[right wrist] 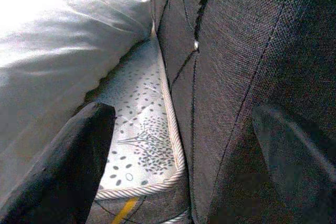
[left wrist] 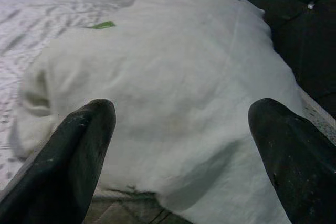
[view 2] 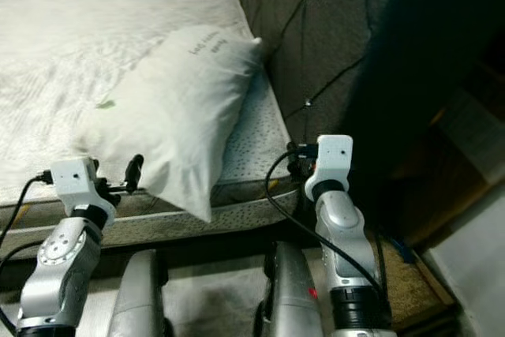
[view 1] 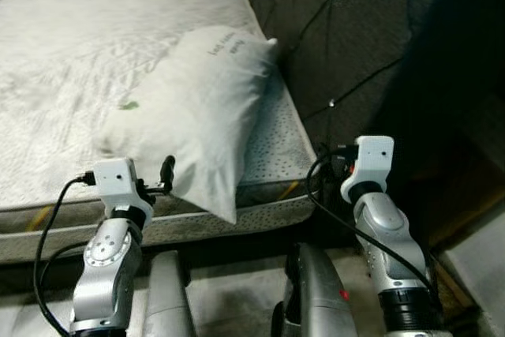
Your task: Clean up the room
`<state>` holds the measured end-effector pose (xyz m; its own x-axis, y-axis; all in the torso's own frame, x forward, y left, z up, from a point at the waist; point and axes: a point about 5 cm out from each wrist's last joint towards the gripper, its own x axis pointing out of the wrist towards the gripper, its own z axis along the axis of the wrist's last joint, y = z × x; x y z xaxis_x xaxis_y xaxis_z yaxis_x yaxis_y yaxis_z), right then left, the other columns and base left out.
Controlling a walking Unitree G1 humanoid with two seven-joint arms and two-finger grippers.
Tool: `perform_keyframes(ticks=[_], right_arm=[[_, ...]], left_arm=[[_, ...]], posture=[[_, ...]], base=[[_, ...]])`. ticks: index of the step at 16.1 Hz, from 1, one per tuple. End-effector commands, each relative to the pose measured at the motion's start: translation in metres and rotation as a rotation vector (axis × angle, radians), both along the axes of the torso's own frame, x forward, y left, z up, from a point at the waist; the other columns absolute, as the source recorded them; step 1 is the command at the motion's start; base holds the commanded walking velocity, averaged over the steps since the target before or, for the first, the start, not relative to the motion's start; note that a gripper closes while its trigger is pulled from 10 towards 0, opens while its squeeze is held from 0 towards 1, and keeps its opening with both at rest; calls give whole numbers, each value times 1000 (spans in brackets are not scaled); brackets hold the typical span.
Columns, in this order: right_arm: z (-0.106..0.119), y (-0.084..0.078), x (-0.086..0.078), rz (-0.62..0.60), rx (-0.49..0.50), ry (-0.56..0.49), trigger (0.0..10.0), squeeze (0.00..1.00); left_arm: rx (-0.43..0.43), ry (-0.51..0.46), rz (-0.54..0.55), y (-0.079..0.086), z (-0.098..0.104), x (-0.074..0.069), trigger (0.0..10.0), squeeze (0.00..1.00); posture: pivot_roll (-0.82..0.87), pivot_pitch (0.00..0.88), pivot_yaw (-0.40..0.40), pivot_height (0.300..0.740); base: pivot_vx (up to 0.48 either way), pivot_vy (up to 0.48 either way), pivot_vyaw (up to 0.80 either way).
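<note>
- Step in hand, by my read: approach to the pillow (view 1: 197, 108) w/ both arms raised at the near edge of the bed; nothing gripped yet.
- Pillow lies on the mattress (view 1: 71, 61), right side, slanted; far corner near the dark headboard (view 1: 339, 45), near corner hangs over the mattress edge.
- Left gripper (left wrist: 181, 145): fingers spread wide, empty, aimed at the pillow's near side, just short of it. One fingertip (view 1: 167, 168) sits close by the cloth; contact can't be confirmed.
- Right gripper (right wrist: 184, 150): fingers wide apart, holds nothing, pointed at the gap btw pillow and headboard, above the mattress corner.
- Next move prob. calls for: left closing in on the pillow's near side, right shifting left onto the pillow, since it's lined up on the headboard now. Soft, bulky item; a two-sided hold looks safer than a pinch.
- Small green speck (view 1: 129, 105) on the pillow's left edge: too small to ID.
- Print on the pillow's far end: unreadable.
- Right of the headboard: deep shadow, contents not made out.
- Floor under the bed edge mostly blocked by the robot's body.
</note>
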<state>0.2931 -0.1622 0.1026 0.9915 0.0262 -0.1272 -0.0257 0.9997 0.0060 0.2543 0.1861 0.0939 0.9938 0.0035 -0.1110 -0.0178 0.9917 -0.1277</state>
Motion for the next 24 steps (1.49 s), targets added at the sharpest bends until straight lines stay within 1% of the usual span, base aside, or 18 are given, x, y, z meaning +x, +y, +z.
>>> perform_keyframes(ticks=[1,4,7,9,10,11,13,14,15,16,19,20,21,22,23,24], right_arm=[[4,2,3,17,1,-12,10000,0],[5,3,3,34,4,-17,10000,0],[5,4,4,56,-1,-17,10000,0],[0,12,4,147,33,34,10000,0],[-7,20,3,240,29,97,10000,0],[-8,22,3,270,34,112,10000,0],[-9,25,5,352,2,146,10000,0],[-14,26,7,382,-36,178,10000,0],[-17,27,7,400,-53,206,10000,0],[-17,27,7,407,-53,212,10000,0],[-17,27,7,407,-53,212,10000,0],[-17,29,6,433,-48,223,10000,0],[-22,40,-13,701,-54,352,10000,0],[-22,45,-18,764,-46,380,10000,0],[-22,48,-21,792,-38,387,10000,0],[-23,61,-30,891,-27,414,10000,0]], left_arm=[[-4,-16,-15,-3,5,1,10000,0],[-1,-9,-13,-3,4,1,10000,0],[5,-2,-5,-2,4,1,10000,0],[23,9,11,0,3,0,10000,0],[42,15,18,2,3,-3,10000,0],[48,15,21,3,3,-4,10000,0],[80,17,41,9,3,-15,10000,0],[88,33,48,10,0,-22,10000,0],[93,40,51,11,-1,-25,10000,0],[95,40,51,11,-1,-25,10000,0],[95,40,51,11,-1,-25,10000,0],[98,40,52,11,0,-25,10000,0],[102,81,17,13,-3,-30,10000,0],[95,97,-1,13,-6,-34,10000,0],[98,109,-3,13,-9,-37,10000,0],[109,128,3,17,-12,-47,10000,0]], posture=[[27,0,-46,551],[26,0,-44,551],[29,0,-45,551],[35,0,-47,551],[39,0,-46,551],[44,0,-47,551],[62,0,-50,551],[75,0,-52,551],[86,0,-52,542],[86,0,-52,537],[86,0,-52,537],[89,0,-51,537],[93,0,-44,537],[98,0,-44,537],[102,0,-45,537],[121,0,-51,537]], base=[[480,0,0],[439,0,0],[188,0,0],[0,0,0],[0,0,0],[0,0,0],[0,0,0],[0,0,0],[0,0,0],[0,0,0],[0,0,0],[0,0,0],[0,0,0],[0,0,0],[0,0,0],[0,0,0]])
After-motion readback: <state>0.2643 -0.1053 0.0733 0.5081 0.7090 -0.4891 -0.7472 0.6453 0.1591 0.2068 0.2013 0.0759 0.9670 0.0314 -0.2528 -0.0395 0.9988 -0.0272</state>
